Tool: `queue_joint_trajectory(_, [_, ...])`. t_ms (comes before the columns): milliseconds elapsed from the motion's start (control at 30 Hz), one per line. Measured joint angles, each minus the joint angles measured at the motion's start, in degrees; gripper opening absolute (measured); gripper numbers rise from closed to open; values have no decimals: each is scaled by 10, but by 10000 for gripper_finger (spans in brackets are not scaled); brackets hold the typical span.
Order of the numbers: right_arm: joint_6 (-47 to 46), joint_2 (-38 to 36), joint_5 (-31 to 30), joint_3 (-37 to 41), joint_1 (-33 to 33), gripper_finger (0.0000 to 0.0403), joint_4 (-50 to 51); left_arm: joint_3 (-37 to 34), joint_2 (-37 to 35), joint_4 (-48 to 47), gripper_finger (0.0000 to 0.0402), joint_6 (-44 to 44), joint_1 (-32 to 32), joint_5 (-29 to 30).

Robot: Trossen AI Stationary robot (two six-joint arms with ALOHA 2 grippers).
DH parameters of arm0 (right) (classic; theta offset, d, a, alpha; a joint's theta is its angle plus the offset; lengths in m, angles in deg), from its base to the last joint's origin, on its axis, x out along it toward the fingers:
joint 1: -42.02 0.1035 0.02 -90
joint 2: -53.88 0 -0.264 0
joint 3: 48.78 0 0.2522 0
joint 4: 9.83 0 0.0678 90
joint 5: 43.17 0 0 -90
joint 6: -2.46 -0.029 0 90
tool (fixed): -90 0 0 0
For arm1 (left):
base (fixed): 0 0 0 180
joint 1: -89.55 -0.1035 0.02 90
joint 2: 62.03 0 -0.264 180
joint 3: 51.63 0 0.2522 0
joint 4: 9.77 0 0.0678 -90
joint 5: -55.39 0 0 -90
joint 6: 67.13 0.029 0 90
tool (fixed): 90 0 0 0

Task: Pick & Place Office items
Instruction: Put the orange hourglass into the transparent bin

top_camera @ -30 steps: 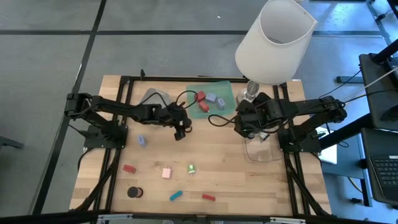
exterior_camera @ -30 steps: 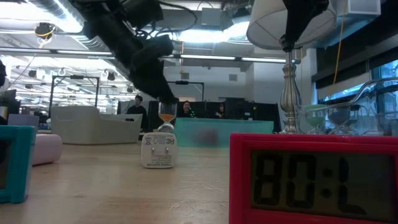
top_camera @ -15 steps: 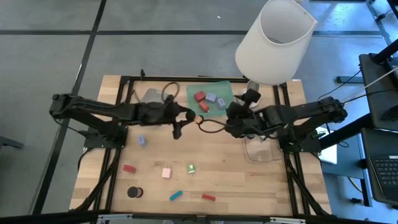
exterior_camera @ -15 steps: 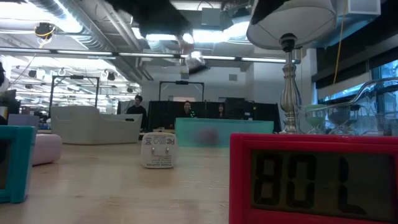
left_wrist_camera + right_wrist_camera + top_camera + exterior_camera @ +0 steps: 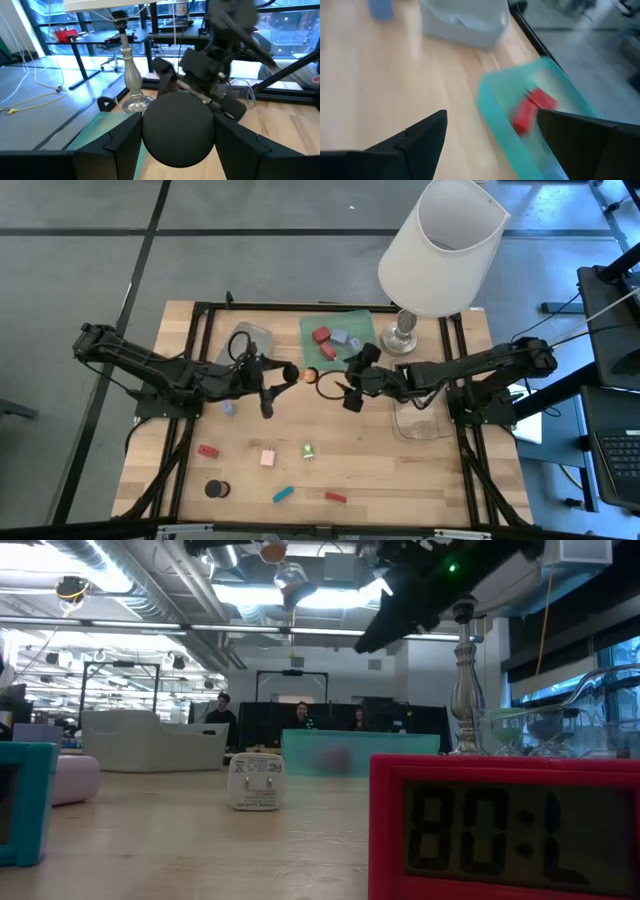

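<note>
We see the left gripper (image 5: 293, 370) pinching a small orange-topped hourglass (image 5: 307, 375), lying toward the right gripper (image 5: 345, 387), which gapes empty just beside it, over bare wooden table (image 5: 400, 470).

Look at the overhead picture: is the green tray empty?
No, the green tray holds a red block and other small pieces.
</note>
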Motion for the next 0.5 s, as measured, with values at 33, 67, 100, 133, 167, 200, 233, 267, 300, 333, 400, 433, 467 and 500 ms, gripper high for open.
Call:
queue_joint_trajectory(33, [3,0,13,16,-4,314,-42,0,0,0,211,0,5,4])
queue_joint_trajectory(67, [7,0,25,32,-8,314,-87,0,0,0,211,-2,9,10])
queue_joint_trajectory(100, [12,0,37,47,-12,314,-135,0,0,0,211,-3,14,20])
queue_joint_trajectory(133, [17,0,50,61,-15,313,-189,0,0,0,211,-4,19,29])
queue_joint_trajectory(167, [18,0,69,75,-18,313,-251,0,0,0,211,-4,23,40])
queue_joint_trajectory(200, [19,0,92,87,-21,313,-306,0,0,0,211,-4,28,50])
queue_joint_trajectory(233, [19,0,123,99,-24,313,-358,0,0,5,211,-3,31,60])
queue_joint_trajectory(267, [19,0,151,110,-27,313,-402,0,0,12,211,4,35,68])
queue_joint_trajectory(300, [18,0,173,118,-29,313,-431,0,0,20,212,11,40,72])
queue_joint_trajectory(333, [17,0,191,125,-30,313,-459,0,0,30,212,19,44,73])
queue_joint_trajectory(400, [12,0,212,132,-31,313,-504,0,0,55,212,40,52,72])
queue_joint_trajectory(433, [6,0,217,134,-31,313,-522,0,0,70,212,54,56,71])
queue_joint_trajectory(467, [1,0,218,134,-31,313,-532,0,0,85,213,69,61,71])
queue_joint_trajectory(500, [-3,0,218,134,-31,313,-537,0,0,104,213,88,65,69])
